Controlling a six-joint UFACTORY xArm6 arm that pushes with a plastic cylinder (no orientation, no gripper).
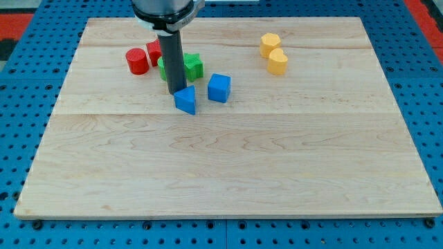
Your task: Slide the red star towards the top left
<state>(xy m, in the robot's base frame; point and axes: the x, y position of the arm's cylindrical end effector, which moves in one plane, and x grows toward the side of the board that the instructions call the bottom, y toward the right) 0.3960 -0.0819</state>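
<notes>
The red star (154, 51) lies near the view's top left, partly hidden behind my rod. A red cylinder (137, 61) sits just to its left. My tip (176, 92) rests on the board below the red star, touching or nearly touching the top of a blue triangular block (185, 100). A green star (192, 66) and another green block (164, 68), mostly hidden by the rod, sit either side of the rod.
A blue cube (219, 88) lies right of the blue triangular block. Two yellow blocks (270, 45) (277, 61) sit at the top right. The wooden board (228, 166) lies on a blue pegboard surface.
</notes>
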